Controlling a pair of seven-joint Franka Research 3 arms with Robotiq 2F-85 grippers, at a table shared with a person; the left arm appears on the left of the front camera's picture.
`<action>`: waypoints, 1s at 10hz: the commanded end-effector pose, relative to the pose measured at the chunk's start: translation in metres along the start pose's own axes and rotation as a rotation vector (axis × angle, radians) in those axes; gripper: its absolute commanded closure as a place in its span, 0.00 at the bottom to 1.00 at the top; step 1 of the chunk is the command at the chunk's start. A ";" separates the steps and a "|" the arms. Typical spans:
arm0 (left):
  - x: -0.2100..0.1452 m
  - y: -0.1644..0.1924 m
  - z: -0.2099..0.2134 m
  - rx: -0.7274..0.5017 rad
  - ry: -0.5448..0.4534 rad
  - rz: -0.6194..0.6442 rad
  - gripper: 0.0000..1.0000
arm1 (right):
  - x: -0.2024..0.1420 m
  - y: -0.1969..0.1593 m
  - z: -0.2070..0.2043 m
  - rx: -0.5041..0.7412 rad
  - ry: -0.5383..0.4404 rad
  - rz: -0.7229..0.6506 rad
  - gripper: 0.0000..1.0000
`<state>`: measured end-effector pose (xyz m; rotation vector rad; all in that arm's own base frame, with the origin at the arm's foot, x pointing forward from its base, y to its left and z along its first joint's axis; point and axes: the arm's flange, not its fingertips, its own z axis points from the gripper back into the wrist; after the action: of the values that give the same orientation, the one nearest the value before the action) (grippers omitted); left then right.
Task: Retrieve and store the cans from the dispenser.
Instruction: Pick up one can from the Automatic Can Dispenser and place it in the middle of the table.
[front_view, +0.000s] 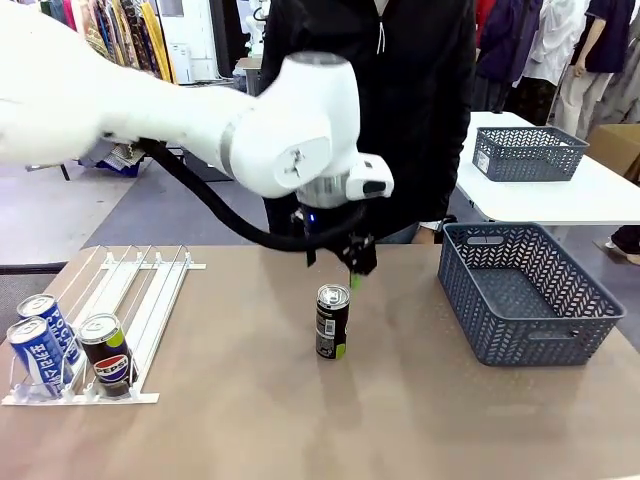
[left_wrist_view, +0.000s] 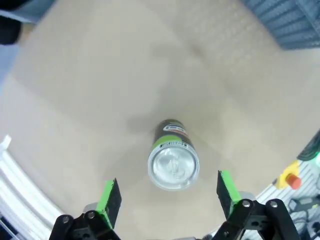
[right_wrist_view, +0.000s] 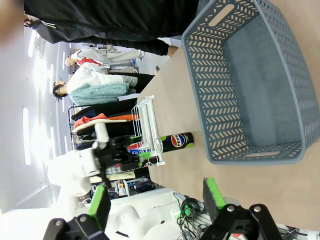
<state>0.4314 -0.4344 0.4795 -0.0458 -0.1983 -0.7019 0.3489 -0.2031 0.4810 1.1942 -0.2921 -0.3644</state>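
Note:
A black Pepsi can (front_view: 332, 322) with a green band stands upright in the middle of the table. My left gripper (front_view: 340, 262) hangs just above it, open and holding nothing. In the left wrist view the can's silver top (left_wrist_view: 173, 166) lies ahead of the gripper (left_wrist_view: 168, 197), between the spread green pads (left_wrist_view: 109, 198). The dispenser (front_view: 150, 290) lies at the table's left with two blue Pocari Sweat cans (front_view: 38, 352) and one Pepsi can (front_view: 108, 356) at its front stops. My right gripper (right_wrist_view: 156, 200) is open and empty, off the table, looking over the can (right_wrist_view: 175, 141) and dispenser (right_wrist_view: 146, 125).
A blue-grey mesh basket (front_view: 560, 350) with nothing in it stands on the table's right side, also seen as the basket (right_wrist_view: 200, 75) in the right wrist view. A person in a black top stands at the far edge. A second basket (front_view: 528, 152) sits on a white table behind.

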 end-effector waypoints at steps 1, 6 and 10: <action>-0.033 0.022 0.063 -0.046 -0.059 0.079 0.00 | 0.000 0.002 0.002 0.002 0.006 0.011 0.00; -0.168 0.195 0.215 -0.315 -0.138 0.311 0.00 | 0.000 0.002 0.002 0.002 0.006 0.011 0.00; -0.392 0.343 0.207 -0.688 -0.366 0.726 0.00 | 0.000 0.002 0.002 0.002 0.006 0.011 0.00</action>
<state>0.3382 0.0820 0.6347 -0.7722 -0.2183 -0.1092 0.3486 -0.2040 0.4805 1.1943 -0.2918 -0.3672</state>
